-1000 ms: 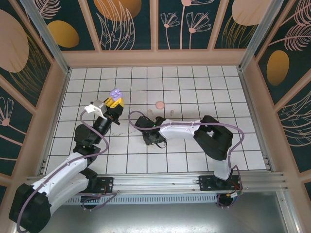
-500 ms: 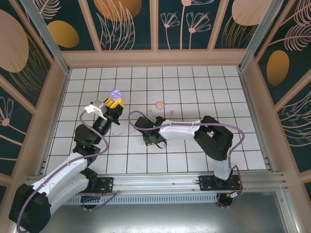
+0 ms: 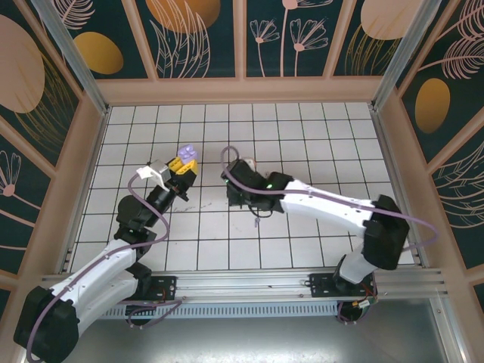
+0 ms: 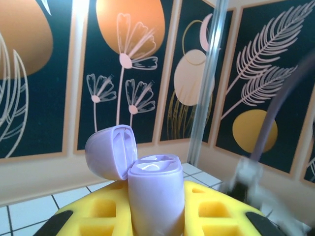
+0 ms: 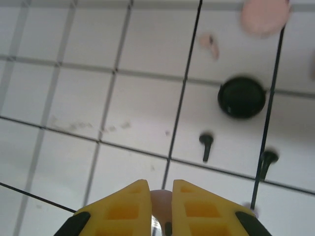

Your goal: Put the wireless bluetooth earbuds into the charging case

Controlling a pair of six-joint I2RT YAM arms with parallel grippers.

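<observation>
At bottom centre, one purple earbud (image 5: 160, 198) is pinched by the right gripper (image 5: 160, 187) — two black earbuds (image 5: 206, 145) are seen to its upper right.

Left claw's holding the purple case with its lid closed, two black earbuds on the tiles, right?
Not quite: the purple case in the left claw has its lid flipped open, as the left wrist view shows. Two black earbuds do lie on the tiles.

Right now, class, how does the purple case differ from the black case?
The purple case sits upright in the left pincer; the black case lies on the tiles, untouched. The purple case has its lid swung open; the black case shows as a flat dark disc. Both are rounded.
</observation>
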